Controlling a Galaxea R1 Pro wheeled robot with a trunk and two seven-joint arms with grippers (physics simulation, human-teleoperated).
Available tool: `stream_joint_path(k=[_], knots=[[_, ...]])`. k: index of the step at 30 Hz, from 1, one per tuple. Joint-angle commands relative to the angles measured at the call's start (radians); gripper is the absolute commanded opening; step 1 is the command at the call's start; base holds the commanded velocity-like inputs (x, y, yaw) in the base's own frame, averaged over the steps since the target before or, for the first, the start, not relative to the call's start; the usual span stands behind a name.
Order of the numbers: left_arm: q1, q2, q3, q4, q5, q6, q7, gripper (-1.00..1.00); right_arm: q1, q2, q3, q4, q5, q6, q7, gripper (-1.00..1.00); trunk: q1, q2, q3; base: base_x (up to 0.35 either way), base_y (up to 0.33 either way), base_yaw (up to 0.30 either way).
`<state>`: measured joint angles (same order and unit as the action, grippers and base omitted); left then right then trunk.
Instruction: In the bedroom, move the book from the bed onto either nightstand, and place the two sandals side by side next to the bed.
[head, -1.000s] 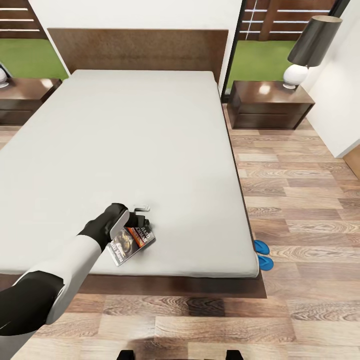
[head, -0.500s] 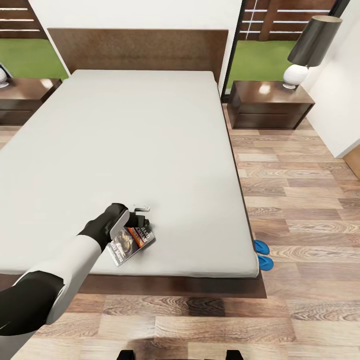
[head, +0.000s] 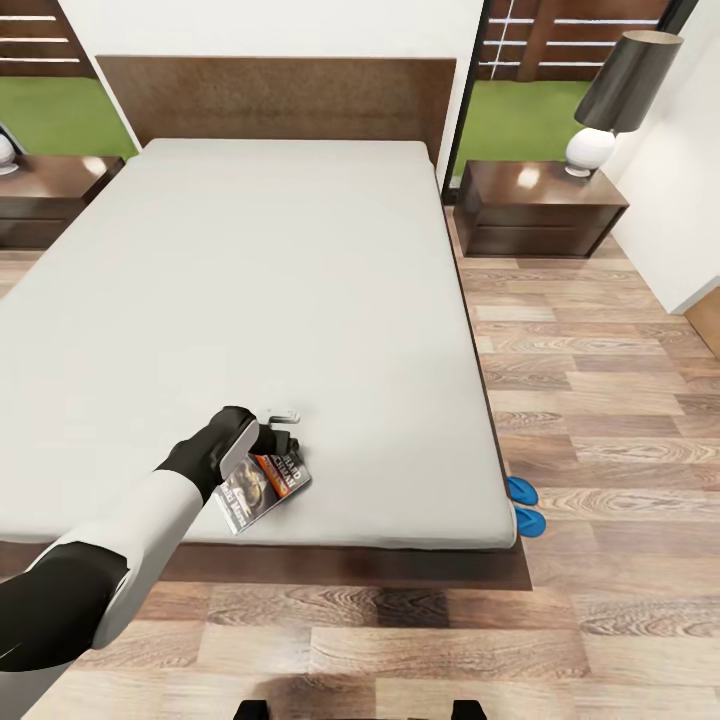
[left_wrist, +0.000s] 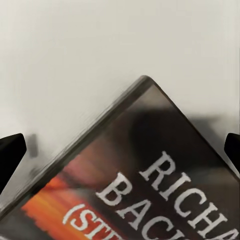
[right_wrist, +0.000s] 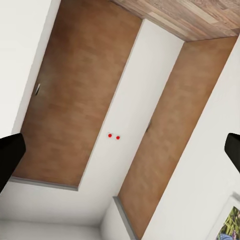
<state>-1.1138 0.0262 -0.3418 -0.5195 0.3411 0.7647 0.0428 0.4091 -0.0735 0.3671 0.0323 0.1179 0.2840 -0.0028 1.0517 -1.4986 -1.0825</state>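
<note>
A bedroom seen from the robot's head camera. A large low bed (head: 300, 560) with a dark-brown frame, a dark-brown headboard and a plain light-grey mattress takes up most of the scene, on a wood-plank floor (head: 600, 380).

The book (head: 262, 487), a small paperback with an orange band and white title lettering, lies flat on the mattress close to the bed's foot edge. The left gripper (head: 280, 428), at the end of a black and white arm, sits over the end of the book that is nearer the headboard. In the left wrist view the book (left_wrist: 150, 175) is seen close up, a corner of its cover on the grey mattress, with two dark fingertips (left_wrist: 10, 152) at opposite edges of the picture, wide apart and not touching it.

The two sandals (head: 524, 505), bright blue, lie on the floor beside the bed's foot corner, partly tucked under the mattress edge, one just beside the other.

A nightstand (head: 540, 210), low and dark brown with a glossy top, stands beside the head of the bed and carries a lamp (head: 615, 100) with a white base and dark shade. A second nightstand (head: 50, 195) stands on the bed's other side.

The right wrist view shows white wall and brown panels, with two dark fingertips (right_wrist: 10, 160) at opposite edges, wide apart and holding nothing.
</note>
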Motion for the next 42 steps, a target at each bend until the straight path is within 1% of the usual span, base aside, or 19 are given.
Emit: stream_joint_path(k=[1, 42], knots=[[0.000, 0.001, -0.007, 0.016, 0.021, 0.005, 0.007, 1.00, 0.000, 0.000, -0.002, -0.002, 0.011, 0.004, 0.000, 1.00, 0.000, 0.000, -0.001, -0.022, 0.000, 0.000], [0.000, 0.002, -0.008, 0.016, 0.021, 0.005, 0.007, 1.00, 0.000, 0.001, -0.002, -0.003, 0.012, 0.004, 0.000, 1.00, 0.000, 0.000, -0.001, -0.012, 0.000, 0.000]])
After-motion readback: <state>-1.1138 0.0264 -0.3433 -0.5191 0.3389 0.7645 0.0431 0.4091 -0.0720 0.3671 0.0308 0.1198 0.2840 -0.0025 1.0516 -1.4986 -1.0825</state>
